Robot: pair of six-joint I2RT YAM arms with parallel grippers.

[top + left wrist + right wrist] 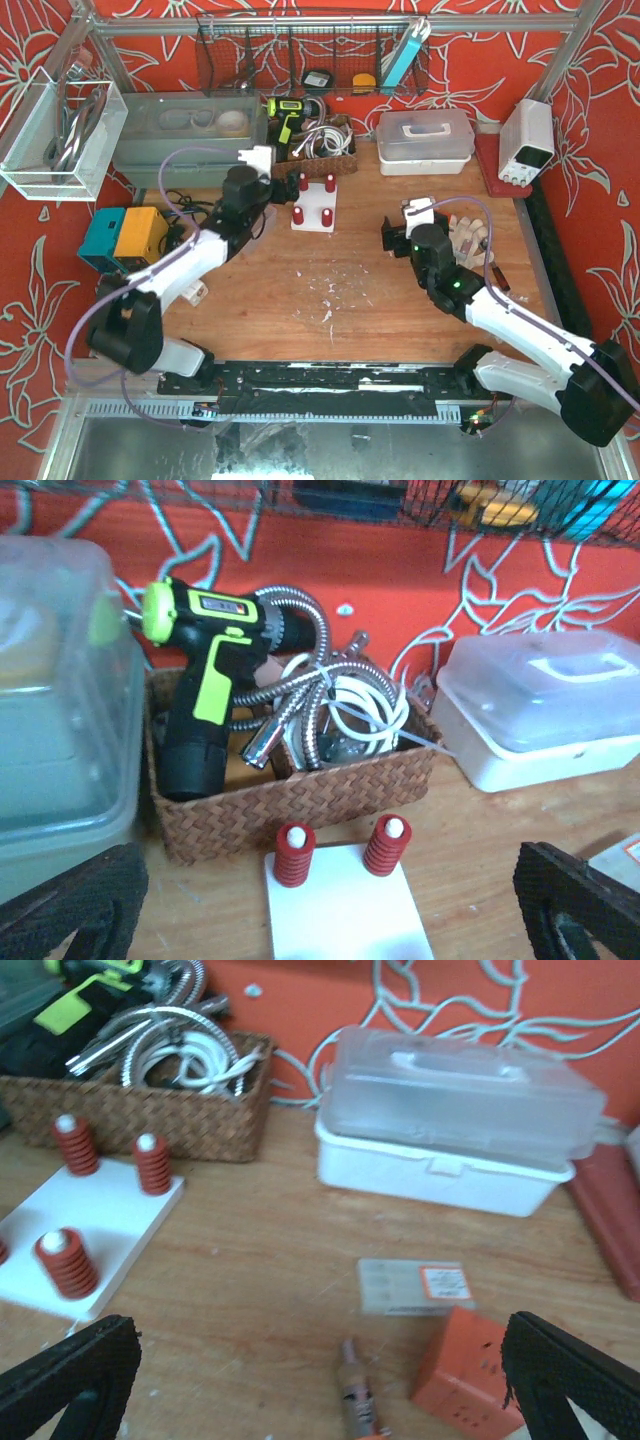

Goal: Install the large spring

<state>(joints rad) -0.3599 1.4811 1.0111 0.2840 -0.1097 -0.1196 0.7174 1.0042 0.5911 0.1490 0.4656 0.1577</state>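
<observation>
Red springs (297, 214) are seen from above standing upright on the four pegs of a white board (313, 200). The board lies on the wooden table (350, 290), toward 12 o'clock from its middle. Which spring is the large one cannot be told. The left hand (277, 190) is held just at 9 o'clock of the board. The right hand (390, 236) is placed at 4 o'clock of it, well apart.

From the left wrist, the left hand (325, 865) is shown spread wide and empty, with two springs on the board's far edge framed between its fingers (80, 900). At 12 o'clock a woven basket (300, 800) holds a black and green drill (200, 700). The red plate on the drill's top is too blurred to be read.

From the right wrist, the right hand (320, 1340) is likewise spread wide, with nothing gripped. Three springs are seen at 9 o'clock. A small clear packet (415, 1285) with an orange label lies at 6 o'clock of a lidded white box (440, 1175). Its print cannot be read.
</observation>
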